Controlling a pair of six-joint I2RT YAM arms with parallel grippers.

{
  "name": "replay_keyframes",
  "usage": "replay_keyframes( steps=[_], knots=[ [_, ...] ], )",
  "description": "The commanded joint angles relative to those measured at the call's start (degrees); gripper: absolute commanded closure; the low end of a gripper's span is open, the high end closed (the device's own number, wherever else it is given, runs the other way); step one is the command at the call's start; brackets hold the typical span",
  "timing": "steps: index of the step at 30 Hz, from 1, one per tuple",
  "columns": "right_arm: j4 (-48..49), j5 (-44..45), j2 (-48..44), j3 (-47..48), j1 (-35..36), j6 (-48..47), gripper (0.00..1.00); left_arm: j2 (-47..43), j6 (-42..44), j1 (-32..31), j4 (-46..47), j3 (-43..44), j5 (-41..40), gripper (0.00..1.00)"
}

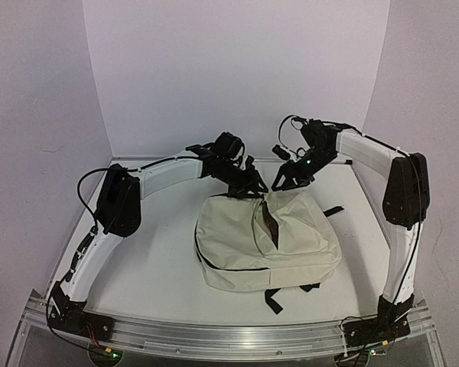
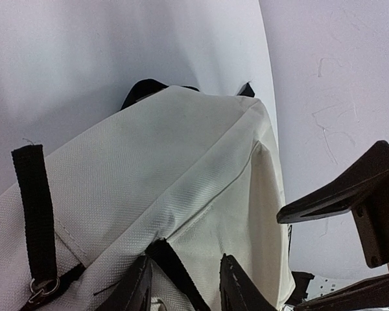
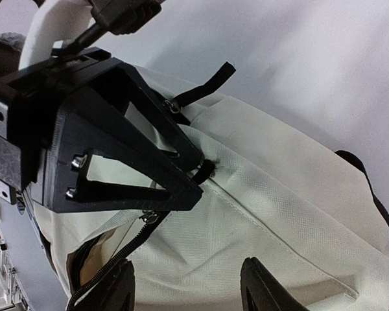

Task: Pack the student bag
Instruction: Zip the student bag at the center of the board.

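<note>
The large soft cream fabric backpack with black zippers and straps [image 1: 279,245] lies flat in the middle of the white table [image 1: 153,267]. The left arm [image 1: 168,172] and right arm [image 1: 375,149] arch inward, wrists bent down over its far edge. The left gripper [image 1: 252,186] is open over a black tab [image 3: 206,170] on the backpack's seam. The right gripper [image 1: 284,181] hangs just beside it, jaws apart over cream fabric.

Cream student bag [image 1: 268,245] with black straps [image 1: 273,300], white table [image 1: 153,267]

Matt, finely woven cream cloth student bag [image 1: 271,245]; coarser black webbing strap [image 2: 32,207].
</note>
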Motion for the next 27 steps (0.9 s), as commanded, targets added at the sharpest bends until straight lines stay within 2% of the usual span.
replay_keyframes(
  steps=[1,4,8,13,21,25,27],
  knots=[
    [0.6,0.4,0.4,1.9,-0.4,0.5,0.44,1.1,3.1,0.0,-7.2,5.3,-2.1,0.65],
    [0.7,0.5,0.5,1.9,-0.3,0.5,0.45,1.0,5.1,-0.1,-10.1,5.5,-2.3,0.7],
    [0.8,0.9,0.6,1.7,-0.3,0.5,0.45,1.1,7.0,-0.1,-12.6,5.9,-0.9,0.71],
    [0.9,0.8,0.7,1.5,-0.3,0.8,0.45,1.8,6.7,-0.3,-12.3,6.2,1.9,0.6],
    [1.1,0.7,-1.3,-3.7,-0.3,0.7,0.48,0.4,5.1,-0.5,-6.4,3.8,2.0,0.6],
    [0.4,1.9,-4.0,-4.7,-2.0,0.1,0.39,-0.7,5.2,-0.3,-7.4,1.8,0.8,0.59],
    [-0.9,2.8,-5.8,-4.8,-3.9,-1.0,0.32,-3.0,4.5,0.3,-6.8,-3.5,-0.4,0.61]
  ],
)
